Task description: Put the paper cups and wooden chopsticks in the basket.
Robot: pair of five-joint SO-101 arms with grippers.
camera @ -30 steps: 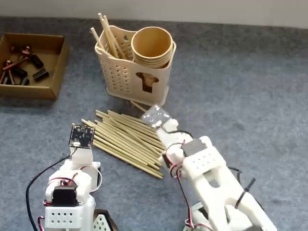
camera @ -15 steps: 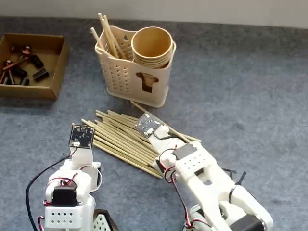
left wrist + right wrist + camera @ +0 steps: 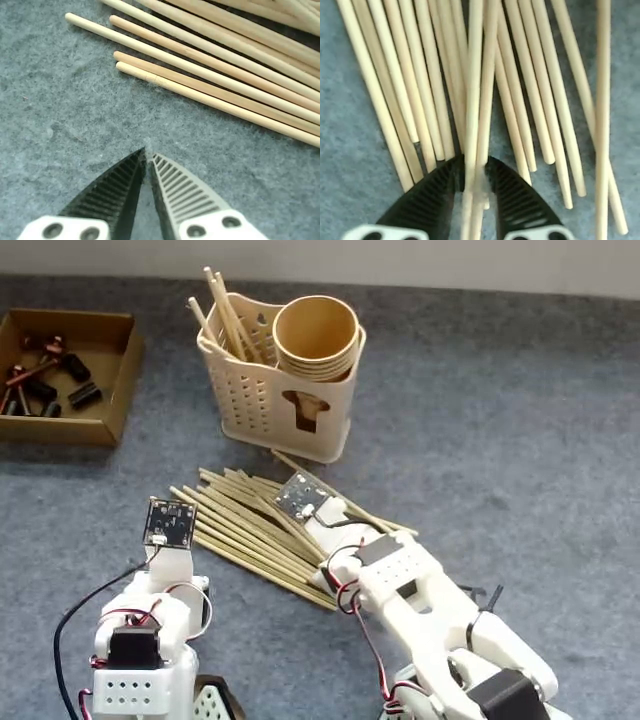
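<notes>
A loose pile of wooden chopsticks (image 3: pixel 250 525) lies on the grey carpet in front of the cream basket (image 3: pixel 265 405). The basket holds stacked paper cups (image 3: pixel 316 335) and a few upright chopsticks (image 3: pixel 225 315). My right gripper (image 3: pixel 472 172) sits low over the pile, its black fingers (image 3: pixel 507 192) closed against two chopsticks (image 3: pixel 479 100) that run between them. My left gripper (image 3: pixel 147 152) is shut with nothing in it, just above bare carpet near the ends of the nearest chopsticks (image 3: pixel 210 80). In the high view the right arm (image 3: pixel 400 580) covers the right part of the pile.
A brown cardboard box (image 3: pixel 110 380) with several small dark parts stands at the far left. The basket stands close behind the pile. Open carpet lies to the right of the basket and pile.
The right arm has swung left and down onto the chopstick pile, uncovering the sticks at the pile's right end. The left arm has not moved.
</notes>
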